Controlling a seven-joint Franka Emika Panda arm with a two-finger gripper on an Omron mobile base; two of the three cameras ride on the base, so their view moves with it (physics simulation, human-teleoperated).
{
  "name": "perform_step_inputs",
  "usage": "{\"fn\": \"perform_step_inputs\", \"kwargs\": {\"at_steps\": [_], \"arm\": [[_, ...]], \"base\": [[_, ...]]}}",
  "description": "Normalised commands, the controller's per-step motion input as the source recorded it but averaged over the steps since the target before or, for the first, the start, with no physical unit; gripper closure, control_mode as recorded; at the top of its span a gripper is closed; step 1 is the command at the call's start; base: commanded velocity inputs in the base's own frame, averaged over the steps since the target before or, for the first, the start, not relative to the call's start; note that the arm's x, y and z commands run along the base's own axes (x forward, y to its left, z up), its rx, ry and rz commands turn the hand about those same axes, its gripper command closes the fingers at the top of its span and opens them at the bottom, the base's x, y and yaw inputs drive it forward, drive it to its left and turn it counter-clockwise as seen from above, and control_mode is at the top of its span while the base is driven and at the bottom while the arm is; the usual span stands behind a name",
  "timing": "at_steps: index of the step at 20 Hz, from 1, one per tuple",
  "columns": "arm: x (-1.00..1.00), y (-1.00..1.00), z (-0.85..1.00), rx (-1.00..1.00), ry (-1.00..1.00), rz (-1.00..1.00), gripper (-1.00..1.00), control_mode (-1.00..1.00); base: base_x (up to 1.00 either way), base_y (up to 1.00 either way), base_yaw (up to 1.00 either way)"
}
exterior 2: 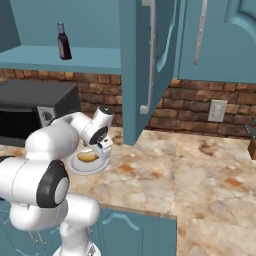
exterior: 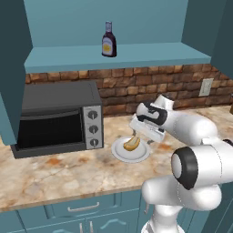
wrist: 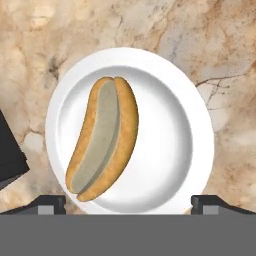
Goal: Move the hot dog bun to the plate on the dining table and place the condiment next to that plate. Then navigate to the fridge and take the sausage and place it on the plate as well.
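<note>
A: Closest to the left base camera is the white arm point(exterior: 195, 175), elbow at about four o'clock, reaching up toward the middle of that view. What sits beyond it?

B: Marbled counter point(exterior: 54, 175) runs across, with the brick wall behind. At nine o'clock stands a black toaster oven point(exterior: 57, 120), door shut, knobs on its right side.

A: And above?

B: At twelve o'clock a teal shelf point(exterior: 136, 54) carries the condiment point(exterior: 108, 40), upright, well apart from everything below.

A: Where is the bun?

B: On a small all-white plate point(wrist: 170, 125) just beside the oven's right front corner. The hot dog bun point(wrist: 103, 137) lies on the plate's left half in the hand view, pale split side facing up, running from one o'clock to seven o'clock.

A: Is the gripper point(wrist: 127, 202) on it?

B: No. Its jaws are spread wide, one tip either side of the plate, hanging just above the bun and gripping nothing
</note>
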Motion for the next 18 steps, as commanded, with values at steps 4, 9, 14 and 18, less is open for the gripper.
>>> {"fn": "perform_step_inputs", "kwargs": {"at_steps": [4,9,14,18], "arm": [[0.21,0.16,-0.08,0.00,0.05,-0.10,-1.00,-1.00],[0.17,0.22,-0.13,0.00,0.06,-0.09,-1.00,-1.00],[0.08,0.11,-0.22,0.00,0.03,-0.07,-1.00,-1.00],[0.01,0.02,-0.20,0.00,0.01,-0.06,-1.00,-1.00]], "base": [[0.00,0.00,0.00],[0.00,0.00,0.00],[0.00,0.00,0.00],[0.00,0.00,0.00]]}}
